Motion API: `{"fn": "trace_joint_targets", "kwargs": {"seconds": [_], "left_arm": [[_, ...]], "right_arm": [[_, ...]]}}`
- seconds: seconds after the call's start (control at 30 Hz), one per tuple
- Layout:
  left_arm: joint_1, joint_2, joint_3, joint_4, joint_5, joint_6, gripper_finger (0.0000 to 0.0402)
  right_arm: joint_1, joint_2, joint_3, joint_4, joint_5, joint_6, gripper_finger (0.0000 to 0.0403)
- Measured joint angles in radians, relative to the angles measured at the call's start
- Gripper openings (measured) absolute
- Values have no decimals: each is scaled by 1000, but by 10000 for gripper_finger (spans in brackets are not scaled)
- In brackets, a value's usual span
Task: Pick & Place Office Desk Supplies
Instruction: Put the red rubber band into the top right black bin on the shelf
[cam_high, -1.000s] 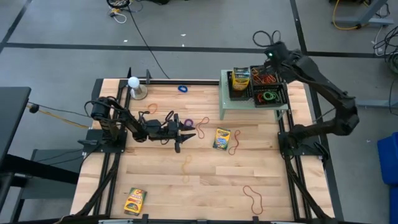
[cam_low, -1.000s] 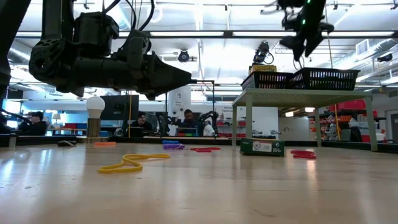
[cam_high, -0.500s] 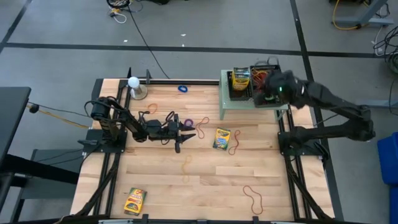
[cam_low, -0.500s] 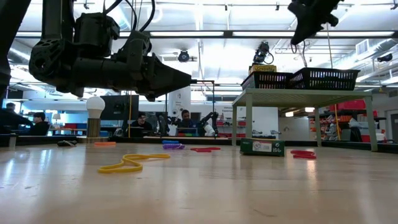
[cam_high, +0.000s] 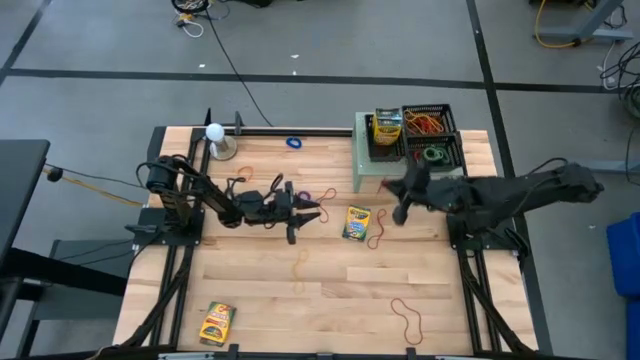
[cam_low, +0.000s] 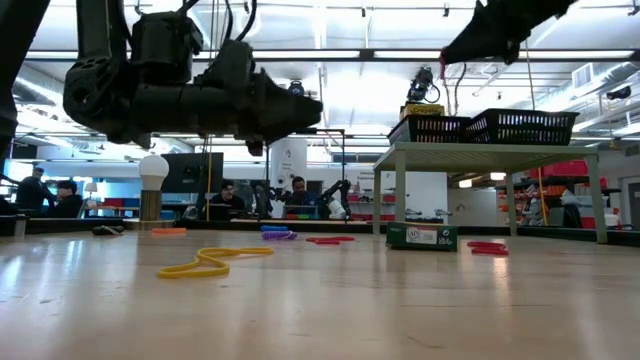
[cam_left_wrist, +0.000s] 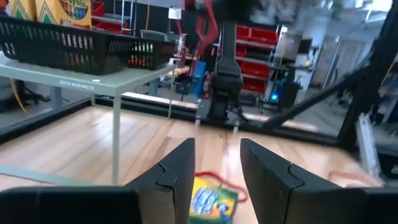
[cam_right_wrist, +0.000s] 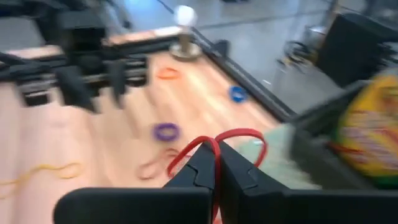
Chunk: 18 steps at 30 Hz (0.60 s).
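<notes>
Beside the shelf, our right hand (cam_high: 401, 213) had come away from the black baskets (cam_high: 430, 135), clenched on a red rubber band (cam_right_wrist: 214, 144). Our left hand (cam_high: 318, 211) stayed released above the surface (cam_high: 330, 290).

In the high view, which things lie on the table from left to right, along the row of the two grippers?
Left gripper → crayon box → red band → right gripper.

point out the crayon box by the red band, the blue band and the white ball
crayon box (cam_high: 357, 222), high view, middle of its lid
blue band (cam_high: 294, 143), high view, on the loop
white ball (cam_high: 214, 131), high view, top of the ball
</notes>
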<state>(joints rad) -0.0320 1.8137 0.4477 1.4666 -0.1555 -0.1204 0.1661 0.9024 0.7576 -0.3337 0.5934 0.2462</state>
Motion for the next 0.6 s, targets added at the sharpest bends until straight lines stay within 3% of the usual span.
{"fn": "trace_joint_targets", "kwargs": {"seconds": [0.17, 0.37, 0.5, 0.6], "left_arm": [[-8, -4, 11, 0, 42, -77, 120], [-50, -33, 11, -30, 64, -77, 54], [-86, -92, 11, -180, 38, -68, 9], [-114, -141, 11, -295, -8, -64, 7]], "right_arm": [[106, 0, -138, 240, 0, 0, 13], [151, 0, -280, 431, 1, 4, 15], [151, 0, -337, 525, 4, 8, 14], [151, 0, -347, 543, 5, 4, 18]]}}
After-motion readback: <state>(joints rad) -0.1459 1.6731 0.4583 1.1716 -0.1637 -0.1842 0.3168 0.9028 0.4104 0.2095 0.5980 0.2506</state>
